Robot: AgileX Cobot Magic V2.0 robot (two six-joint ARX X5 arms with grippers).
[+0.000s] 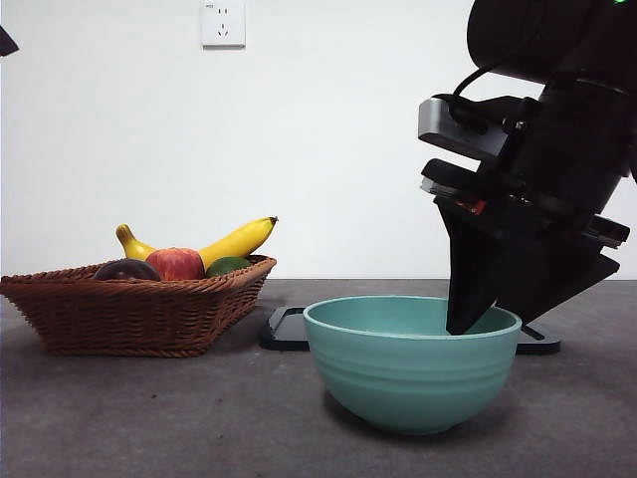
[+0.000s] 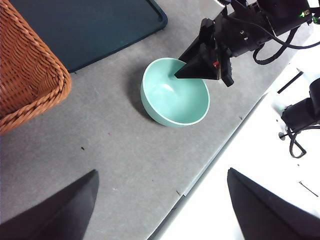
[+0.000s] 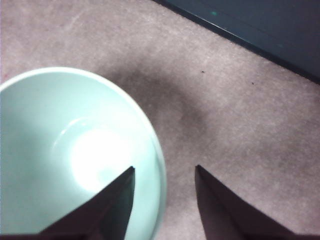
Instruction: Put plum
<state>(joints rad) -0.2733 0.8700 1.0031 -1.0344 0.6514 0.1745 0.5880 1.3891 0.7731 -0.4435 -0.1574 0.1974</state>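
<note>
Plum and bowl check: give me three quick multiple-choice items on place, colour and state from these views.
1. Where is the plum?
A. in the wicker basket
B. in the bowl
C. in a gripper

2. What colour is the bowl?
A. white
B. pale green
C. brown

3. How does the right gripper stand?
A. shut on the plum
B. open, across the bowl's rim
C. shut, high above the basket

Answers:
1. A: the front view shows the plum in the basket beside the red fruit and banana.
2. B: all three views show a pale green bowl.
3. B: the right wrist view shows one jaw inside the rim, one outside, with the rim between them.
</note>
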